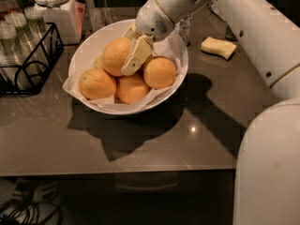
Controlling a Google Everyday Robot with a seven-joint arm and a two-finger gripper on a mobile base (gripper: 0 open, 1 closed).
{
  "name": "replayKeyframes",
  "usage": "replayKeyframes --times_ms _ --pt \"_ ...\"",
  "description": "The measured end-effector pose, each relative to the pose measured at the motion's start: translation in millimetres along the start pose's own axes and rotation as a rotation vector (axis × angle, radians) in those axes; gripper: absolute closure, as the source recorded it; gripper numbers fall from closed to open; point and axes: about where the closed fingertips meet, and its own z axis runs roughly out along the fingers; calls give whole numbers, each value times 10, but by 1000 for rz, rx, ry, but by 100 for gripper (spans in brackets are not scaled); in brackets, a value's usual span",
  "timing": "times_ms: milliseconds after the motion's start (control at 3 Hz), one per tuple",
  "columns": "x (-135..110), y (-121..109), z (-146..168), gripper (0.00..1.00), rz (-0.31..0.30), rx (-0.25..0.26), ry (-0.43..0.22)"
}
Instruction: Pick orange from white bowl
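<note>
Closest in, down at 7 o'clock below the table edge, there's a tangle of dark cables [28,212], and the robot's big white body [267,172] fills the 4 to 5 o'clock corner. Next up is the glossy grey-brown table [140,144], with the bowl's shadow spread across it. The white bowl [84,55] sits on the table a bit up and left of centre, lined with crumpled white paper [171,48] that pokes out over the rim. Inside it, three smaller oranges [132,89] fill the lower half, at roughly 8, 6 and 3 o'clock in the bowl. The orange [116,55], the biggest one, sits on top of that pile, a little toward 11 o'clock from the bowl's middle. The hand [135,57] reaches into the bowl from 1 o'clock and lies right against the orange's right side, between it and the 3 o'clock fruit. Honestly I can't tell whether the hand is spread or pinching. The white arm [243,18] runs off toward the 2 o'clock corner. Farther back, a yellow sponge [218,47] lies on the table at 2 o'clock, well apart from the bowl. A black wire rack [28,62] with glasses in it stands at 9 to 10 o'clock, just beside the bowl. A white lidded jar [51,8] is at 11 o'clock at the back.
</note>
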Motion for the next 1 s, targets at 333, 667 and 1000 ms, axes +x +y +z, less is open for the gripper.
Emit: replayKeyframes --times_ms 333,667,1000 --pt "-35 17 15 100 -13 1 6" --pt "-100 202 -125 100 -39 52 20" --pt "-234 687 -448 100 -94 173 28"
